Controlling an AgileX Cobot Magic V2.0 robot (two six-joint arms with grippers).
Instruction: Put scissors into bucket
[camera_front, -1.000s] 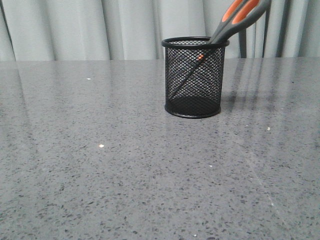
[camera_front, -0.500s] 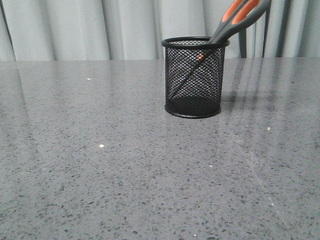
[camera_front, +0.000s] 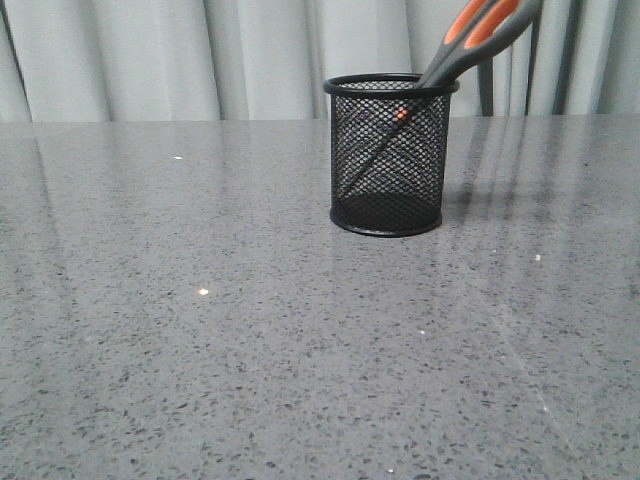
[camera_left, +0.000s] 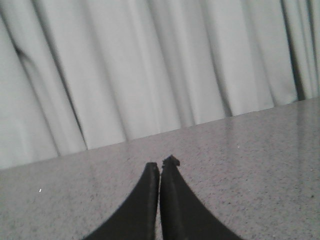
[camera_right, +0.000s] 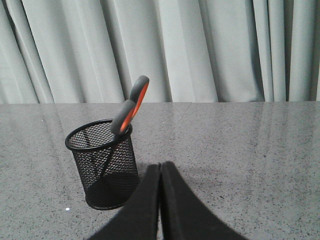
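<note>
Scissors (camera_front: 470, 45) already standing blades-down in the mesh bucket (camera_front: 388, 155) on the tabletop (camera_front: 200, 330), handles leaning over the rim. Left claw (camera_left: 160, 167) and right claw (camera_right: 161, 167) both pressed together, empty, well clear. Task seemingly finished; nothing left but parking.

The bucket (camera_front: 390, 155) is a small black wire-mesh cylinder with a solid rim and base, standing upright on the tabletop (camera_front: 250, 330). The scissors (camera_front: 470, 40) stand inside it, blades down and closed, tilted so the dark grey, orange-lined handles lean over the rim. The blade tips rest against the bucket's floor on the side opposite the handles.
</note>
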